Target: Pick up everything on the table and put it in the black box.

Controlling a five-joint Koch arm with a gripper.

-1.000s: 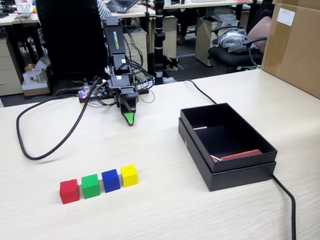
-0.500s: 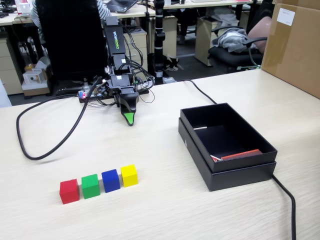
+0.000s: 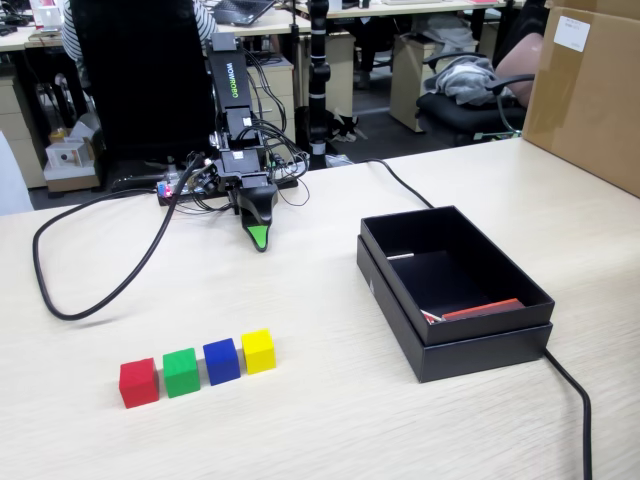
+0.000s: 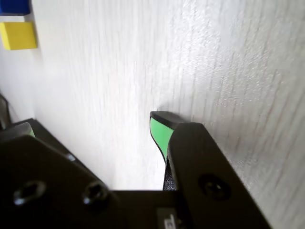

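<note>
Fixed view: nothing done yet, by the look of it. All four cubes sit in a row on the table (image 3: 300, 300), near edge: red cube (image 3: 138, 382), green cube (image 3: 181, 372), blue cube (image 3: 221, 361), yellow cube (image 3: 258, 351), each just beside the next. Black box (image 3: 470, 340) is off to the right, well apart from the row. No cube in it; only a flat red strip (image 3: 482, 309) and a small pale bit at the floor. Arm folded at the far side of the table, gripper (image 3: 259, 238) pointing down with its green tip near or on the tabletop, well apart from the cubes and holding nothing. From here only one tip shows, so finger state is unreadable.

Wrist view: one green-faced finger (image 4: 161, 133) clearly visible mid-frame, close to the table; a second green sliver at the left edge is probably the other finger. There is bare table between them, so the fingers look spread and hold nothing. Yellow cube (image 4: 18, 35) and a corner of the blue cube (image 4: 13, 6) show at top left, far from the fingers.

Judgement: zero of four placed; all four picks and drops remain, starting with a reach toward the row.
</note>
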